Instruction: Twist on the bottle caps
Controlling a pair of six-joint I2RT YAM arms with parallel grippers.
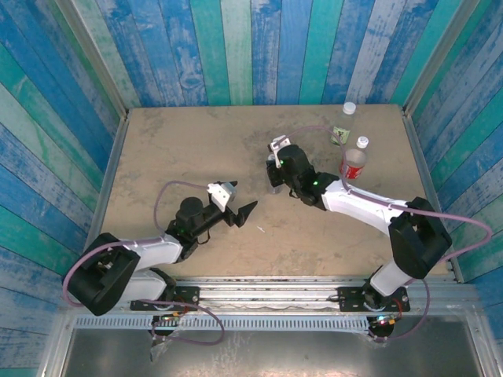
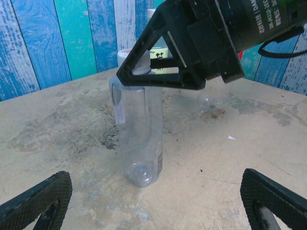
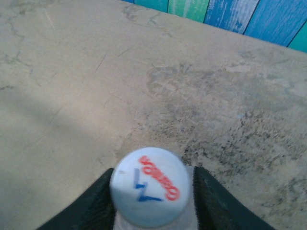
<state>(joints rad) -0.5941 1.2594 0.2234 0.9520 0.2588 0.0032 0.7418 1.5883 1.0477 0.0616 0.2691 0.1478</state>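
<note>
The beige bench (image 1: 189,141) spreads wide between blue and green plank walls. Both arms reach over it from the near edge.

The right gripper (image 1: 277,166) sits near the bench's middle, opening around a white bottle cap (image 3: 149,187) printed in red and blue. A black finger (image 3: 216,201) is on each side of the cap. The cap sits on the neck of the plain clear bottle (image 2: 139,139), which stands upright on the bench.

The left gripper (image 1: 236,206) is released, its jaws spread wide. It hangs low over the bench, facing the plain bottle but well apart from it, with nothing between the jaws.

Toward the far right corner stand two more bottles. The red-labelled bottle (image 1: 354,162) is nearer to the right arm, and the green-yellow-labelled bottle (image 1: 344,129) is just behind it. Each is upright with a white cap on top (image 1: 361,142) (image 1: 349,107).
</note>
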